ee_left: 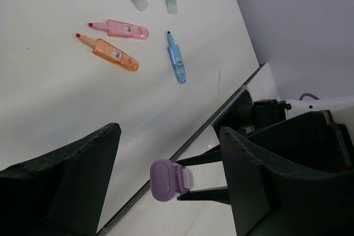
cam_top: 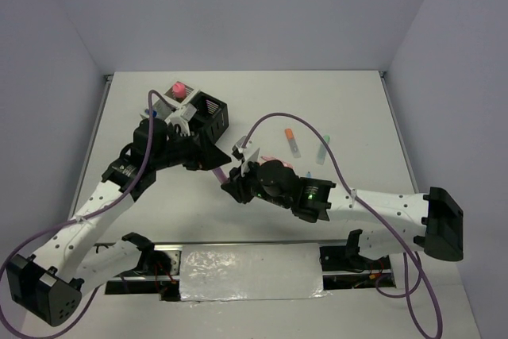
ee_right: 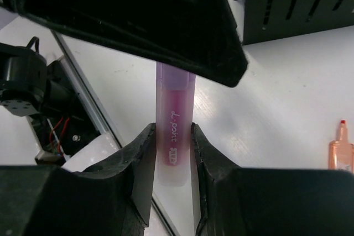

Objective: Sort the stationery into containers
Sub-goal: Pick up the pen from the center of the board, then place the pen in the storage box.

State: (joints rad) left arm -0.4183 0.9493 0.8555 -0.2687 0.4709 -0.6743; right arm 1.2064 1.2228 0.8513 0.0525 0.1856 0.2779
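Note:
My right gripper (ee_right: 172, 153) is shut on a purple highlighter (ee_right: 174, 125) and holds it above the table; it also shows in the top view (cam_top: 232, 177). My left gripper (ee_left: 170, 136) is open, its jaws standing either side of the highlighter's purple cap (ee_left: 165, 178) without touching it. In the top view the highlighter (cam_top: 217, 172) bridges the two grippers, the left gripper (cam_top: 208, 159) just above it. The mesh bins (cam_top: 208, 111) cluster at the back left, a pink-capped bottle (cam_top: 178, 86) in one. A pink highlighter (ee_left: 123, 29), an orange one (ee_left: 113, 54) and a blue one (ee_left: 176, 58) lie on the table.
An orange-capped clear pen (cam_top: 292, 140) and a green marker (cam_top: 323, 148) lie right of centre. A black bin (ee_right: 293, 4) stands beyond my right gripper. The table's near edge (ee_left: 221, 109) and the arm mounts lie below the grippers.

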